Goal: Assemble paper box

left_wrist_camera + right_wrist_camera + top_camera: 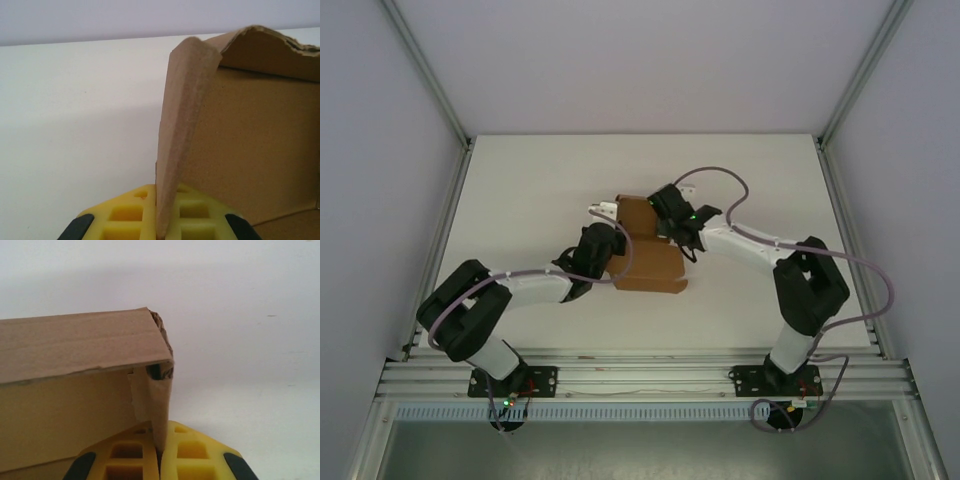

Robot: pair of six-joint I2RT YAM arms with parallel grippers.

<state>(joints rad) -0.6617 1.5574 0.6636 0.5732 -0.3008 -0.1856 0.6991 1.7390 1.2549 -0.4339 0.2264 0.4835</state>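
The paper box [650, 268] is tan-brown cardboard lying partly folded at the middle of the white table. My left gripper [616, 243] is at its left side and my right gripper [660, 208] at its far right corner. In the left wrist view the yellow fingers [125, 215] are shut on the edge of an upright flap [182, 130], with the box's inner panel [250, 150] to the right. In the right wrist view the gripper [161, 450] is shut on a thin side flap [159, 400] under the corner of a folded-over panel [65, 350].
The white table [520, 190] extends on all sides of the box. Metal frame rails [445, 215] run along the left and right edges, and grey walls stand behind. The arm bases [510, 380] are bolted at the near edge.
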